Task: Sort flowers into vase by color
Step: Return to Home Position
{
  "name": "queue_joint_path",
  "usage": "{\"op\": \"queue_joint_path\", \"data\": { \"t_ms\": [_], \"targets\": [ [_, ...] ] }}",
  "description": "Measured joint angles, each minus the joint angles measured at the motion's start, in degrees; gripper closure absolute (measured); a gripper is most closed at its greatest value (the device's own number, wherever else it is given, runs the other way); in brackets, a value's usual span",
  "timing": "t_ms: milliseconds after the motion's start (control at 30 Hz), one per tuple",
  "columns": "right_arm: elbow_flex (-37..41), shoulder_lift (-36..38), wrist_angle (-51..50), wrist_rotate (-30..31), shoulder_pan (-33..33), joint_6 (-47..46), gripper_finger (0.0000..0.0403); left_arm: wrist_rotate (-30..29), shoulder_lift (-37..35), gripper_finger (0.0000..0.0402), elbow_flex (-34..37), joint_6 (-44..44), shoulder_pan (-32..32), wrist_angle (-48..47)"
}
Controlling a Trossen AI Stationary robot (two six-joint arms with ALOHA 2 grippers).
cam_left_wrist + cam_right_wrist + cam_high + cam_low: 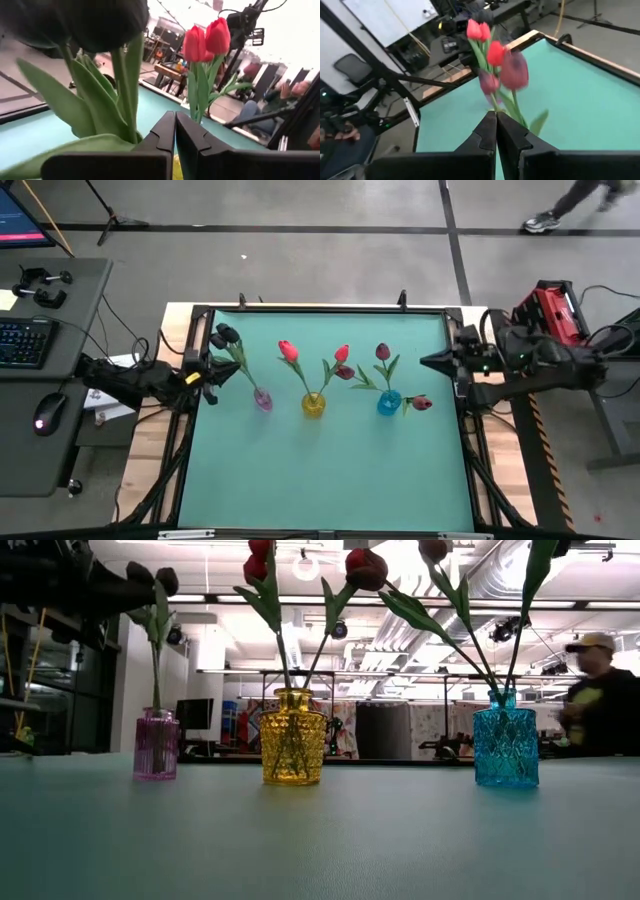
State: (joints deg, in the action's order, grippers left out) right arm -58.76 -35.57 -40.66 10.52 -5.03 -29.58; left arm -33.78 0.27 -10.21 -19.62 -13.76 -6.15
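In the high view, the left pincer [175,120] sits at the left edge of the green tabletop [330,480], about mid-height in the frame. Its fingers are pressed together with nothing between them. Just to its right, left of centre, a purple vase [263,400] holds near-black tulips [226,335], whose heads lean toward the upper left, close to that pincer. At the centre stands a yellow vase [313,404] with red-pink tulips [288,351] spreading above it. Right of centre is a blue vase [389,402] carrying maroon tulips [382,352]; one head droops low to the vase's right. The three vases stand in a row, well apart from one another. At the right edge of the tabletop, the right pincer [496,117] points inward, its fingers likewise pressed together and holding nothing. In the low view, a person [600,695] shows at the far right, beyond the tabletop.
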Motion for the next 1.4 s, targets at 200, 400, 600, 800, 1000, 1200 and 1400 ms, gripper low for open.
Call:
{"op": "queue_joint_path", "data": {
  "t_ms": [200, 400, 600, 800, 1000, 1200, 1400],
  "targets": [
    [16.70, 13.57, 10.80, -1.30, -0.76, -0.08, 0.0403, 0.12, -0.02, 0.0401, 0.02, 1.18, 0.00, 0.04],
    [29.82, 29.60, 19.31, -2.06, -0.76, 1.72, 0.0403, 0.11, 0.04, 0.0401, 0.02, 1.23, 0.00, -0.23],
    [40.96, 34.66, 32.94, -5.42, -0.65, 8.15, 0.0403, 0.16, 0.06, 0.0401, 0.02, 1.24, 0.00, -0.21],
    [49.51, 33.15, 48.00, -11.21, -0.49, 10.19, 0.0403, 0.44, 0.85, 0.0401, 0.01, 1.26, 0.02, -0.63],
    [57.51, 33.45, 55.83, -11.24, -0.49, 10.28, 0.0403, 0.40, 0.83, 0.0401, 0.02, 1.25, 0.02, -0.38],
    [57.98, 33.35, 48.59, -10.34, -0.49, 3.32, 0.0403, 0.40, 0.83, 0.0401, 0.02, 1.25, 0.02, -0.42],
    [57.92, 33.21, 40.60, -10.26, -0.49, -10.75, 0.0403, 0.37, 0.85, 0.0401, 0.02, 1.25, 0.02, -0.47]
  ]
}}
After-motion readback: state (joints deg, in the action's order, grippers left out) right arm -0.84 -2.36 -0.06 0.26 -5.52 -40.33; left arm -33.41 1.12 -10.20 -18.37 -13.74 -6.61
